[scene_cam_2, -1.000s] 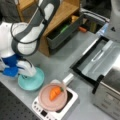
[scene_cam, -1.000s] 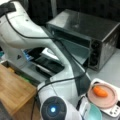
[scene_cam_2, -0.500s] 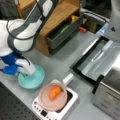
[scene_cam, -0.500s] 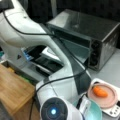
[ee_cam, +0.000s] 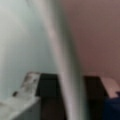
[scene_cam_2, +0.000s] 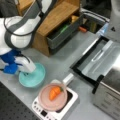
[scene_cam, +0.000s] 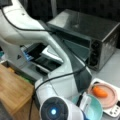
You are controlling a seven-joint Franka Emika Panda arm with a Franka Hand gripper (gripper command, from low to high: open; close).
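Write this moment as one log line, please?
end effector: at teal bowl rim | carrot in pink pan, atop electric hob | toaster oven door open

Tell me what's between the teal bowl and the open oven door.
In a front view, bare grey counter, apart from the pink pan with the carrot, set on the electric hob, just below the line from bowl to oven door.

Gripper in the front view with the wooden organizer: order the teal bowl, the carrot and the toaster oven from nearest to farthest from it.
1. Teal bowl: the gripper is at its left rim.
2. Carrot: in the pink pan, lower middle.
3. Toaster oven: far right, door open.
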